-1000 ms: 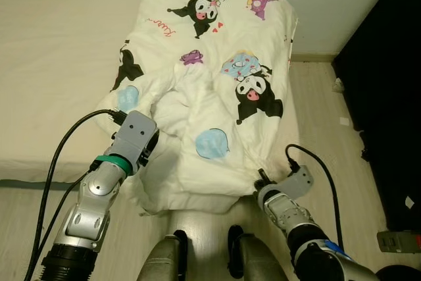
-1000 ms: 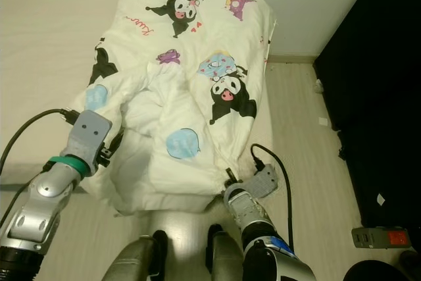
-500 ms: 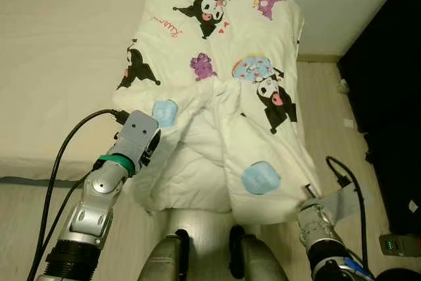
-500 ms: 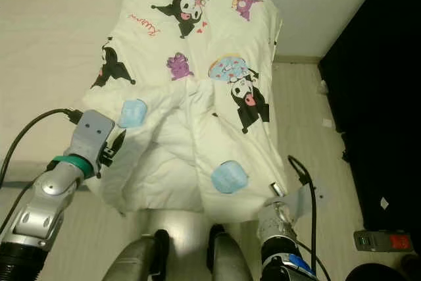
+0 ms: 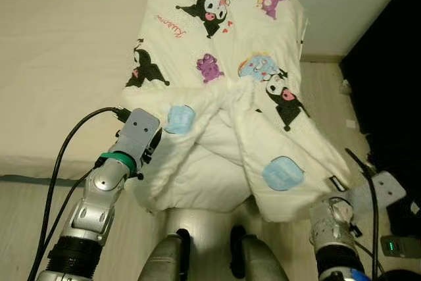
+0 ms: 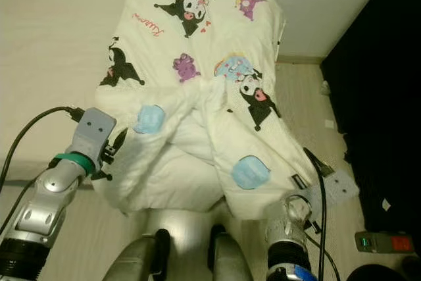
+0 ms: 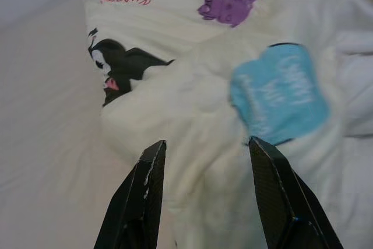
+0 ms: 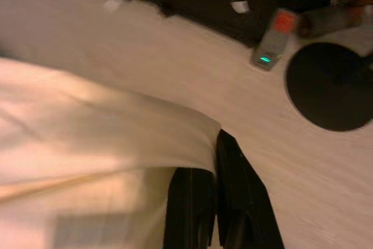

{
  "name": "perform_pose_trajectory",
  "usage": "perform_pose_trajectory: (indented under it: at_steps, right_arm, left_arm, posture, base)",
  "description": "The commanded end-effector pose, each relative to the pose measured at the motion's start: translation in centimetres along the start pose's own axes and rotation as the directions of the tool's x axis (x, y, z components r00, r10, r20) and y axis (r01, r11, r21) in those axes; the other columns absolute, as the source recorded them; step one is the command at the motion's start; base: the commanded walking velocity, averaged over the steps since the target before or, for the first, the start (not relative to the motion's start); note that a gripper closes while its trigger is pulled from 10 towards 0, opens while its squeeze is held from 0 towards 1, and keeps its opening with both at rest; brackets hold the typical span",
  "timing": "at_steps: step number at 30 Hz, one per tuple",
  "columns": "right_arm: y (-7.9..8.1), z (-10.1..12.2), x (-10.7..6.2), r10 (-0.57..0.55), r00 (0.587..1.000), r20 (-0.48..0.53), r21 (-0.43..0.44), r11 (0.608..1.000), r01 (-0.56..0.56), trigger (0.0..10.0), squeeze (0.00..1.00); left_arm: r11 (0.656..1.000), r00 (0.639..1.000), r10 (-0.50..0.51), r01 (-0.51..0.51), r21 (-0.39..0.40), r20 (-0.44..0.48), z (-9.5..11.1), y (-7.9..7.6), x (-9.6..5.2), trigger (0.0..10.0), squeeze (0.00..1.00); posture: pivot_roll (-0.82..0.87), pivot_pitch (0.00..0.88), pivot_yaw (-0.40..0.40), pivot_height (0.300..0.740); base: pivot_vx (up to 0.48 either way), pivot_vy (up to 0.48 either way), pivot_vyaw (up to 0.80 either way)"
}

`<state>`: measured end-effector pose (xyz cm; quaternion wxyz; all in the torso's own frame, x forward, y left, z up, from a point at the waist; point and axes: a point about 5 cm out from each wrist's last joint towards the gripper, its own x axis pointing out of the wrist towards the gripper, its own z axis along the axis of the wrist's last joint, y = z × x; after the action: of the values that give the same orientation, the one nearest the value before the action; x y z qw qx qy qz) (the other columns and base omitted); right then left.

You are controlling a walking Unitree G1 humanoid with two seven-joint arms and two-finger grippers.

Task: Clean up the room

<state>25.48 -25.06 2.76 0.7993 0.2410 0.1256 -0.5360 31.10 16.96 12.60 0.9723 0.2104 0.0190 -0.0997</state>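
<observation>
A white blanket (image 5: 223,31) printed with cartoon figures lies over the right part of the bed (image 5: 59,64), its near end bunched into folds. My left gripper (image 7: 207,147) is open at the blanket's near left edge, its two black fingers (image 7: 145,190) straddling a fold beside a blue print. My right gripper (image 8: 213,161) is shut on the blanket's near right corner, low beside the bed over the floor. In the left eye view that corner hangs by the right wrist (image 5: 332,218).
Pale wooden floor (image 5: 322,97) runs along the bed's right side, with dark furniture (image 5: 395,64) beyond it. A power strip (image 5: 398,247) with a lit switch and a round black base (image 8: 332,86) lie on the floor at the right. My legs (image 5: 204,255) stand at the bed's foot.
My right gripper has drawn the blanket corner out to the right, spreading the near right part of the blanket. The left gripper has stayed at the left edge.
</observation>
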Motion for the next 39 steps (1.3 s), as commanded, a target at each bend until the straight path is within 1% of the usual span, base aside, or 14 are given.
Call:
perform_pose_trajectory:
  at_steps: [1,9,11,14,15,18,22,23,24,25,26,29,30,39]
  right_arm:
    - [-2.8,0.3,0.9,-0.139,0.99,0.018,0.022,0.99,0.138,0.0,0.0]
    - [-2.0,0.4,1.0,-0.074,0.997,0.037,-0.038,0.996,0.076,0.0,0.0]
    - [-0.9,-0.1,0.8,0.001,1.0,0.011,-0.076,0.997,-0.001,0.0,0.0]
    - [-0.6,-0.1,0.8,0.02,1.0,0.003,-0.083,0.996,-0.019,0.0,0.0]
    - [-0.4,0.0,0.7,0.033,0.999,-0.001,-0.086,0.996,-0.033,0.0,0.0]
    - [0.0,0.2,0.5,0.044,0.999,-0.003,-0.082,0.996,-0.044,0.0,0.0]
    - [0.1,0.1,0.3,0.049,0.999,-0.008,-0.079,0.996,-0.05,0.0,0.0]
    - [0.1,0.1,0.3,0.049,0.999,-0.008,-0.079,0.996,-0.05,0.0,0.0]
    - [0.1,0.1,0.2,0.051,0.999,-0.012,-0.08,0.995,-0.052,0.0,0.0]
    - [0.1,0.0,0.2,0.052,0.999,-0.012,-0.081,0.995,-0.053,0.0,0.0]
    - [0.1,0.0,0.2,0.054,0.998,-0.014,-0.082,0.995,-0.055,0.0,0.0]
    - [0.1,-0.1,0.2,0.056,0.998,-0.016,-0.084,0.995,-0.058,0.0,0.0]
    - [0.2,-0.1,0.1,0.063,0.998,-0.018,-0.087,0.994,-0.064,0.0,0.0]
    - [0.4,-0.2,0.0,0.075,0.997,-0.03,-0.093,0.993,-0.077,0.0,0.0]
  left_arm:
    - [1.0,1.0,-0.023,0.023,0.011,-0.02,-0.7,-0.6,-0.2,10.0,0.0]
    - [0.998,0.996,-0.066,0.067,0.013,-0.064,-0.5,-1.3,0.6,10.0,0.0]
    - [0.98,0.975,-0.177,0.187,0.065,-0.135,-1.3,-3.8,0.9,10.0,0.0]
    - [0.971,0.966,-0.213,0.227,0.081,-0.148,-1.5,-4.7,0.9,10.0,0.0]
    - [0.96,0.956,-0.253,0.267,0.087,-0.149,-1.4,-6.0,1.0,10.0,0.0]
    - [0.951,0.947,-0.283,0.297,0.082,-0.151,-1.0,-8.0,1.2,10.0,0.0]
    - [0.974,0.964,-0.204,0.217,0.06,-0.171,-1.1,-9.3,1.9,10.0,0.0]
    - [0.974,0.964,-0.204,0.217,0.06,-0.171,-1.1,-9.3,1.9,10.0,0.0]
    - [0.992,0.976,-0.099,0.113,0.063,-0.195,-1.3,-9.1,2.6,10.0,0.0]
    - [0.994,0.976,-0.073,0.087,0.064,-0.206,-1.4,-9.0,2.8,10.0,0.0]
    - [0.995,0.975,-0.043,0.06,0.076,-0.217,-1.6,-8.8,3.0,10.0,0.06]
    - [0.995,0.974,-0.019,0.04,0.089,-0.228,-1.9,-8.7,3.2,10.0,0.06]
    - [0.994,0.971,0.014,0.012,0.107,-0.238,-2.2,-8.2,3.2,10.0,1.0]
    - [0.996,0.955,0.008,0.019,0.09,-0.296,-3.7,-8.2,2.5,10.0,1.0]
  posture:
    - [-0.04,0.217,0.048,0.74]
    - [-0.04,0.221,0.051,0.74]
    - [-0.04,0.227,0.048,0.74]
    - [-0.04,0.227,0.048,0.74]
    - [-0.04,0.231,0.044,0.74]
    - [-0.04,0.235,0.043,0.74]
    - [-0.06,0.245,0.041,0.74]
    - [-0.06,0.245,0.041,0.74]
    - [-0.06,0.25,0.041,0.74]
    - [-0.06,0.252,0.04,0.74]
    - [-0.06,0.252,0.04,0.74]
    - [-0.06,0.252,0.04,0.74]
    - [-0.07,0.257,0.038,0.74]
    - [-0.07,0.264,0.034,0.74]
  base:
    - [0.0,0.0,0.0]
    - [0.0,0.0,0.0]
    - [0.0,0.0,0.0]
    - [0.0,0.0,0.0]
    - [0.0,0.0,0.0]
    - [0.0,0.0,0.0]
    - [0.0,0.0,0.0]
    - [0.0,0.0,0.0]
    - [0.0,0.0,0.0]
    - [0.0,0.0,0.0]
    - [0.0,0.0,0.0]
    - [0.0,0.0,0.0]
    - [0.0,0.0,0.0]
    - [0.0,0.0,0.0]
